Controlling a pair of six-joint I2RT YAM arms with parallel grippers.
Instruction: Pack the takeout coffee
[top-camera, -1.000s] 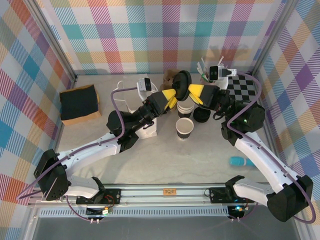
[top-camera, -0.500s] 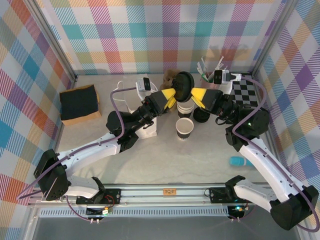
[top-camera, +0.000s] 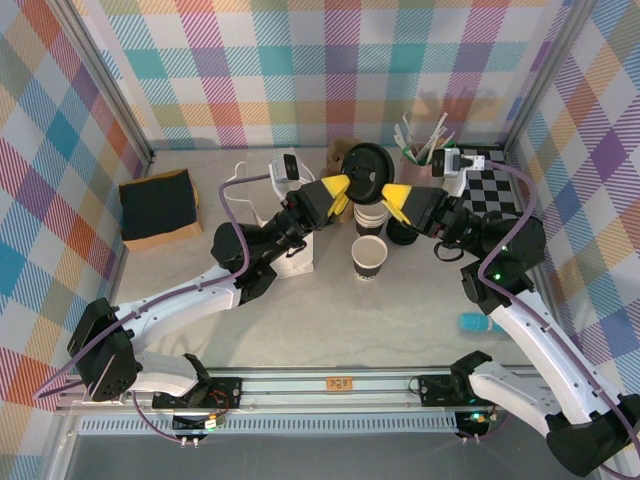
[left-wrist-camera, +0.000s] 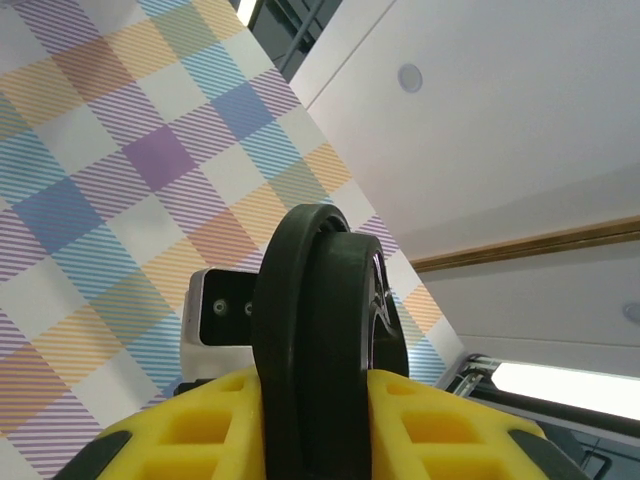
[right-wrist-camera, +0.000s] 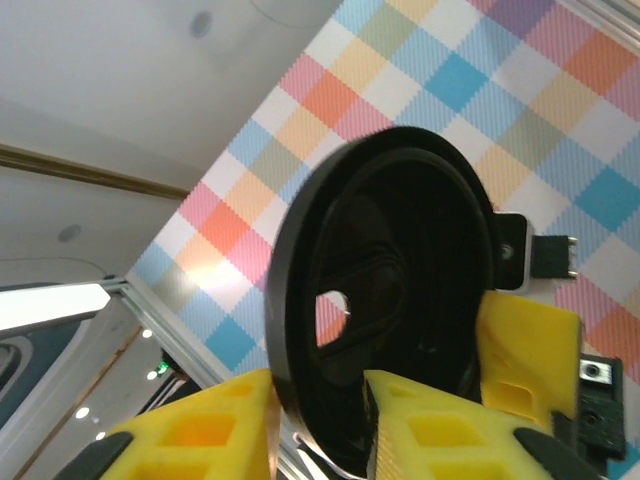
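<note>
A black plastic lid (top-camera: 365, 165) hangs in the air above the cups, held on edge. My left gripper (top-camera: 340, 187) is shut on its rim; both yellow fingers (left-wrist-camera: 200, 420) press the lid (left-wrist-camera: 320, 300) in the left wrist view. My right gripper (top-camera: 395, 193) sits at the lid's other side, open. In the right wrist view the lid's (right-wrist-camera: 400, 300) edge stands between its fingers with a thin gap on the left. The takeout coffee cup (top-camera: 369, 257), dark with a white rim, stands open on the table below.
A stack of white cups (top-camera: 370, 215) and a pile of black lids (top-camera: 403, 230) stand behind the coffee. A white paper bag (top-camera: 292, 258) lies under my left arm. A dark box (top-camera: 158, 208) sits left, a checkered board (top-camera: 490, 175) and stirrer cup (top-camera: 420, 148) back right, and a teal object (top-camera: 478, 322) near right.
The right gripper's jaws have widened and it has sunk a little. The left gripper has tightened on the lid, which now faces the top camera more.
</note>
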